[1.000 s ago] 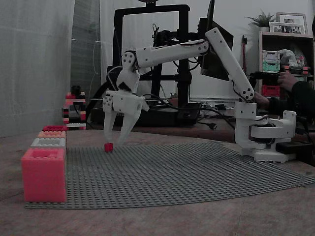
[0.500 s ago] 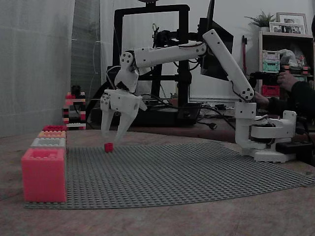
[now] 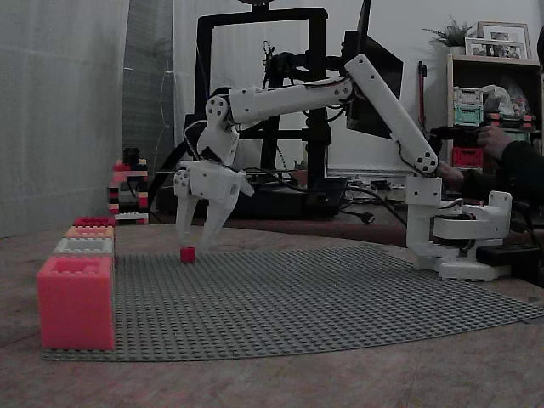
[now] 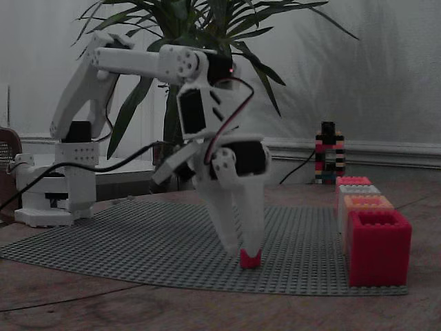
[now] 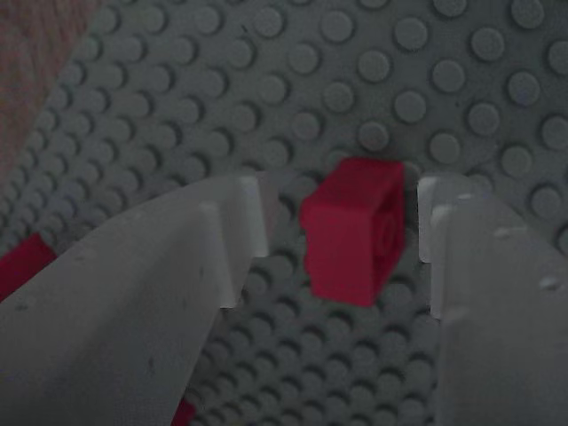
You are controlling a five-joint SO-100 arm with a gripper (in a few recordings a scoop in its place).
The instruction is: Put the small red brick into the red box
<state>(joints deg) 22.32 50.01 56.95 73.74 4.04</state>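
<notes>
Hand (image 5: 342, 235) is spread apart, fingers straddling the small red brick (image 5: 353, 229), which sits between them on the grey baseplate (image 3: 340, 297), apparently ungripped. Step in hand: the pick. Next: close squarely, lift, carry to the red box (image 4: 353, 181)
</notes>
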